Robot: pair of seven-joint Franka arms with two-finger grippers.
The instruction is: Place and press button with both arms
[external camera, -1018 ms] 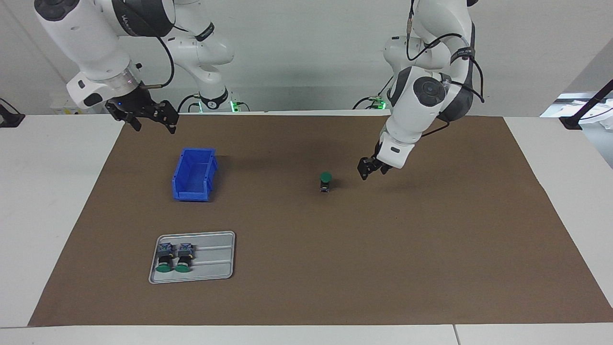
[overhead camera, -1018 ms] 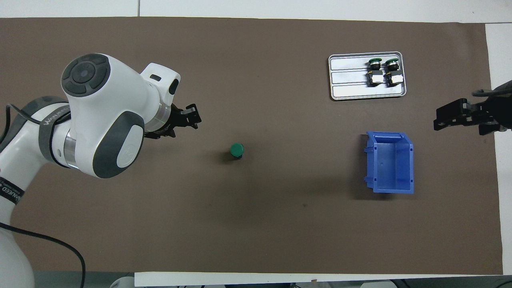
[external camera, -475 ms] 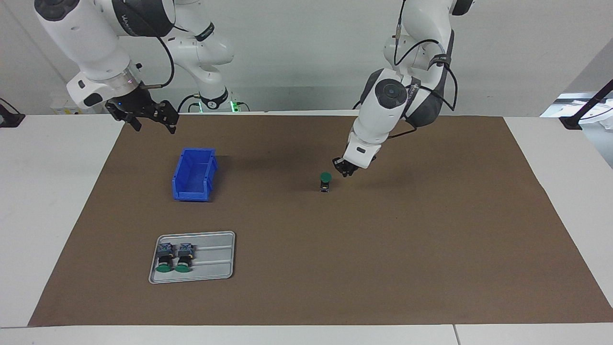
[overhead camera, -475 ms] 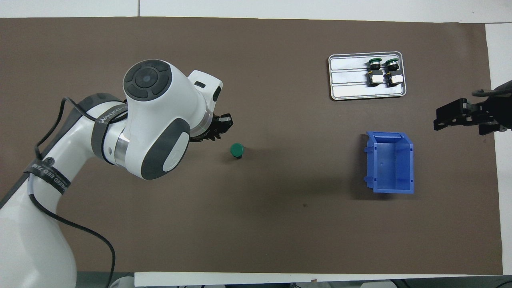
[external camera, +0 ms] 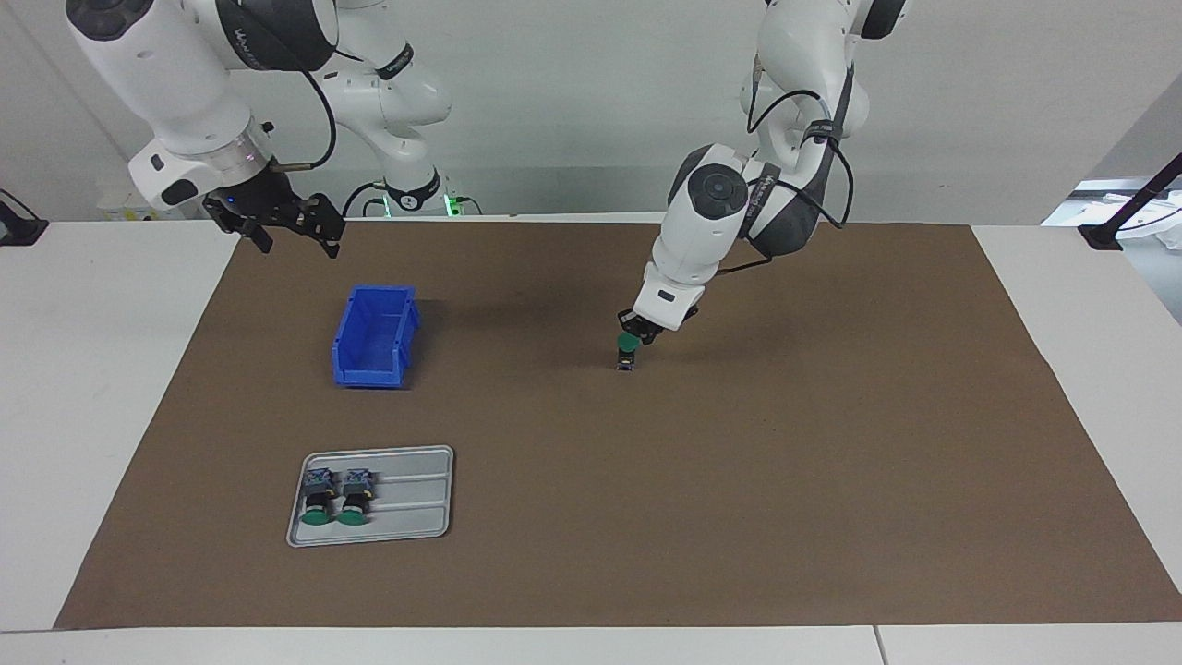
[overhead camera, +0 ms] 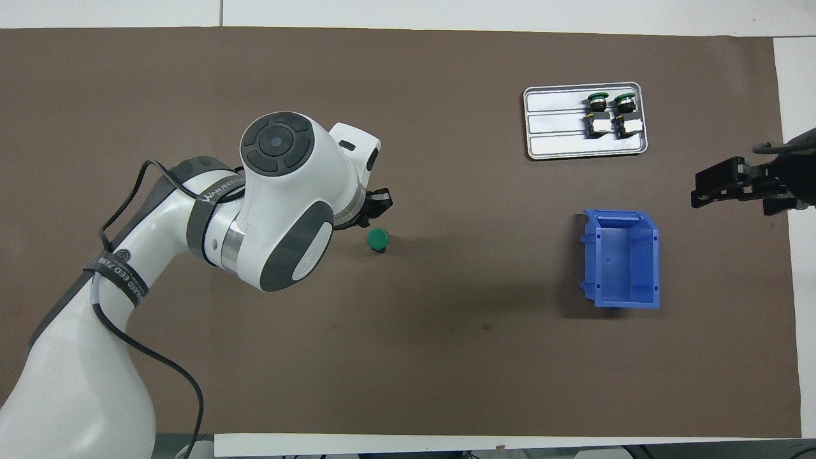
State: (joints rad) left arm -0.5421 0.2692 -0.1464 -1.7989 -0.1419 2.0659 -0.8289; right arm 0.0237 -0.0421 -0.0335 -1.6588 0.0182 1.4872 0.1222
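The button point(external camera: 628, 349) stands upright on the brown mat near the table's middle, with its green cap up; it also shows in the overhead view point(overhead camera: 377, 239). My left gripper point(external camera: 639, 330) is shut and empty, its tip a few centimetres short of the green cap and above it, on the side toward the left arm's end. It also shows in the overhead view point(overhead camera: 378, 203). My right gripper point(external camera: 292, 229) is open and empty. It waits in the air over the mat's edge at the right arm's end, and also shows in the overhead view point(overhead camera: 727, 183).
A blue open bin point(external camera: 374, 337) stands toward the right arm's end. A grey tray point(external camera: 416, 499), farther from the robots, holds two more green-capped buttons point(external camera: 334, 494) lying on their sides.
My left arm has swung toward the table's middle and lowered, bringing its gripper from well aside of the button to a few centimetres from its cap. The right arm and the button have not moved.
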